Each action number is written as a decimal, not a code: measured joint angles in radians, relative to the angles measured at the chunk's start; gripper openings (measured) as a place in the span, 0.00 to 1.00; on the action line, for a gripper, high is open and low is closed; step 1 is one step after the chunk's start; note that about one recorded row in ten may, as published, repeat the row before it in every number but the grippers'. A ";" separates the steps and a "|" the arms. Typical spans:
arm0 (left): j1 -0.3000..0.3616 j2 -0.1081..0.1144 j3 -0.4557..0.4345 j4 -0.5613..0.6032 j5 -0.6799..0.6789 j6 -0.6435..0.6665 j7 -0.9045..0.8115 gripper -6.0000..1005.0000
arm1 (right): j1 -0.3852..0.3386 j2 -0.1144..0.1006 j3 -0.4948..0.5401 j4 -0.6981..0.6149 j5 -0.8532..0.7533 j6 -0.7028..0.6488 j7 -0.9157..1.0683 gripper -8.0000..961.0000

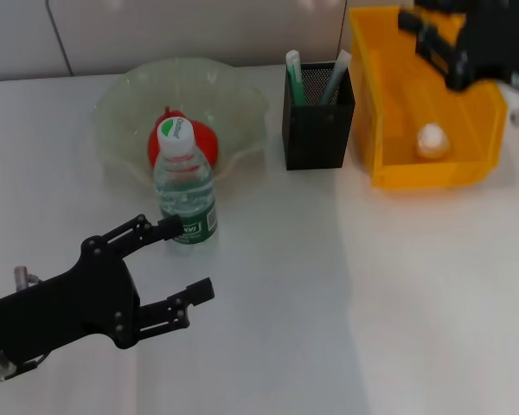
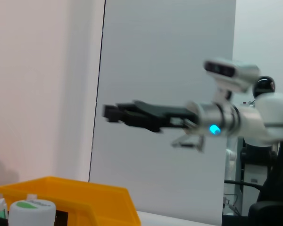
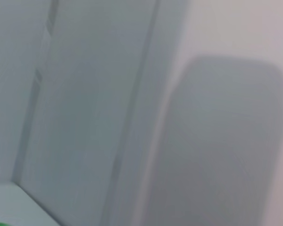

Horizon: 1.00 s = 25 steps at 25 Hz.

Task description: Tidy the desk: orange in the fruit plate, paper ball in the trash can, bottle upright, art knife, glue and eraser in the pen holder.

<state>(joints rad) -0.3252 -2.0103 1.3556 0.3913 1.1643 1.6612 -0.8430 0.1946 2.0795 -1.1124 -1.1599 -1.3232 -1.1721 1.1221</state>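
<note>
Standing upright, the bottle (image 1: 184, 187) sits beside the released left end effector (image 1: 189, 259).

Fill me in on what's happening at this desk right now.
A two-armed robot is tidying. The bottle stands upright in front of the fruit plate, which holds the orange. The left gripper sits open beside the bottle, not gripping it. The paper ball lies in the trash can, with the right gripper above its far end. The pen holder holds some items.
</note>
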 joint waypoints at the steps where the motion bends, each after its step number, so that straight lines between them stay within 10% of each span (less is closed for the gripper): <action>1: 0.001 0.001 0.000 0.000 0.000 0.000 0.000 0.83 | 0.001 -0.001 0.023 0.073 0.040 -0.077 -0.051 0.24; 11: -0.007 0.002 0.000 -0.005 0.059 -0.013 -0.004 0.83 | 0.071 -0.003 0.039 0.463 -0.212 -0.298 -0.163 0.50; 25: -0.017 -0.006 0.010 -0.014 0.106 -0.052 -0.011 0.83 | 0.146 -0.004 0.033 0.539 -0.362 -0.347 -0.168 0.84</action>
<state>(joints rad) -0.3425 -2.0165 1.3658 0.3777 1.2703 1.6095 -0.8536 0.3405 2.0760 -1.0790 -0.6207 -1.6856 -1.5189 0.9543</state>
